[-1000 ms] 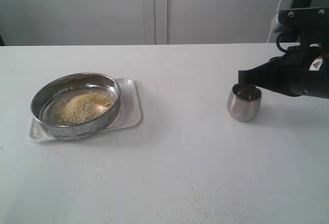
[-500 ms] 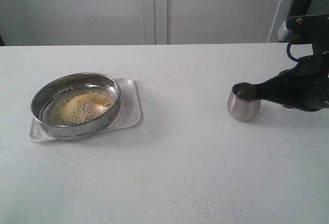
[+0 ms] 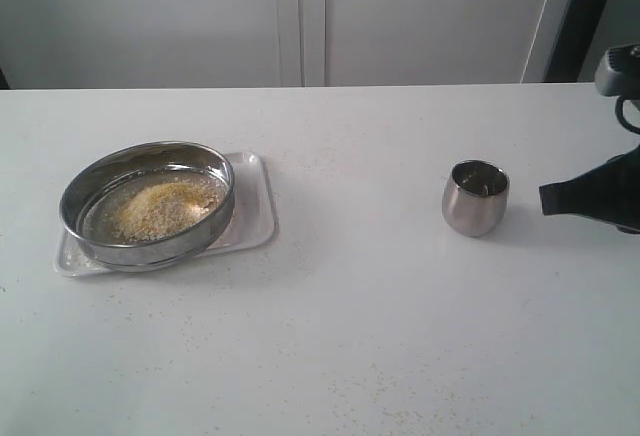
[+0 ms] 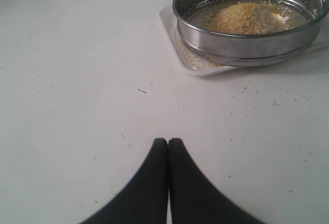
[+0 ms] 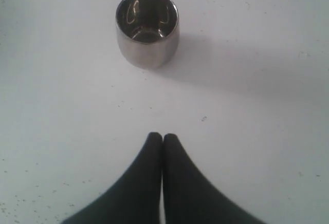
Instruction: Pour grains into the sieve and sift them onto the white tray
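Observation:
The steel sieve (image 3: pixel 147 206) rests on the white tray (image 3: pixel 252 218) at the left of the table, with a heap of yellow and pale grains (image 3: pixel 155 208) on its mesh. The left wrist view shows the sieve (image 4: pixel 247 39), its grains (image 4: pixel 247 17) and a corner of the tray (image 4: pixel 172 39) with a few fallen grains. My left gripper (image 4: pixel 168 142) is shut and empty over bare table, apart from the sieve. My right gripper (image 3: pixel 545 199) is shut and empty, a short way right of the small steel cup (image 3: pixel 475 197). In the right wrist view the gripper (image 5: pixel 162 136) points at the upright cup (image 5: pixel 147 28).
Loose grains are scattered on the white table (image 3: pixel 380 296), mostly near the front edge and around the tray. A pale wall with cabinet doors (image 3: pixel 300 16) stands behind the table. The right arm's body (image 3: pixel 620 171) sits at the right edge.
The right gripper has drawn back to the right, away from the cup's rim, leaving the cup standing alone. Sieve, tray and grains have not moved.

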`<action>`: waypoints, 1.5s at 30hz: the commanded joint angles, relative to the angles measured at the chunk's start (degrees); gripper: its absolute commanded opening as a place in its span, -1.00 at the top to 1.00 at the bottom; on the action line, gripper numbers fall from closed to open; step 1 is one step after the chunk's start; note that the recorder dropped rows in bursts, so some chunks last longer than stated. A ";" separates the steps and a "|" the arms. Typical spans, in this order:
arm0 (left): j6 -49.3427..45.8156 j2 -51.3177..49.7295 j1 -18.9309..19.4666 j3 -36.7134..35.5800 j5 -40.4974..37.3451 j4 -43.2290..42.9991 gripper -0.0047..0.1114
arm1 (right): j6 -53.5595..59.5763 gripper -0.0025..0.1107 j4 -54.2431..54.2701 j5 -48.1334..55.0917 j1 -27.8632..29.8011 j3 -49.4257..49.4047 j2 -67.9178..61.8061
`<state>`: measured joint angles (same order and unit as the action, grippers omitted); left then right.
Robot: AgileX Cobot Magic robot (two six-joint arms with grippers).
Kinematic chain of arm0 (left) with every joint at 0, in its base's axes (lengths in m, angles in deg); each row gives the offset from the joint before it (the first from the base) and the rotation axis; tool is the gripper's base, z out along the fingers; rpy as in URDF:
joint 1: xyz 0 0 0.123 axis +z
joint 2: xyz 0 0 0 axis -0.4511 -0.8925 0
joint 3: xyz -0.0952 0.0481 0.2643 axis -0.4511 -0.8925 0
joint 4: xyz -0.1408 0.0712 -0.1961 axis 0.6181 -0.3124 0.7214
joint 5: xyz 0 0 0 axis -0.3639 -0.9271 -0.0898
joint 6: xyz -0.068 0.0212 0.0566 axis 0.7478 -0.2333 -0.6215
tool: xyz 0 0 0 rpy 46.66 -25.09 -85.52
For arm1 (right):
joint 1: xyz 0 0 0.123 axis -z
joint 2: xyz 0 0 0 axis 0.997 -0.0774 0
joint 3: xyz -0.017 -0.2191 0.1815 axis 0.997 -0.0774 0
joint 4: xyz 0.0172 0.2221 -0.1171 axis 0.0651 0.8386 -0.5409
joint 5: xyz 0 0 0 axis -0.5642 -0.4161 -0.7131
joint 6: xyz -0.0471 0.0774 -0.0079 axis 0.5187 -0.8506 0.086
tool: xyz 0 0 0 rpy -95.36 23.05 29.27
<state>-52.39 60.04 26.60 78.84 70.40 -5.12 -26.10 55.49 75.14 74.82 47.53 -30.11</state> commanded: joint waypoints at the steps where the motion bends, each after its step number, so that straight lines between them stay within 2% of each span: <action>1: 0.02 0.20 0.09 -0.26 0.06 0.40 0.92 | -1.90 0.96 -0.93 1.16 0.47 0.00 2.55; 12: 0.02 0.20 0.09 -0.26 0.06 0.40 0.92 | -3.02 0.96 -0.21 4.06 0.47 0.00 6.31; 45: 0.02 0.20 0.09 -0.26 0.06 0.40 0.92 | -2.91 0.96 0.81 3.41 0.47 0.00 6.40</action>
<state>-52.39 60.04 26.60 78.84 70.40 -5.12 -28.90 56.42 79.03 74.95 47.53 -24.03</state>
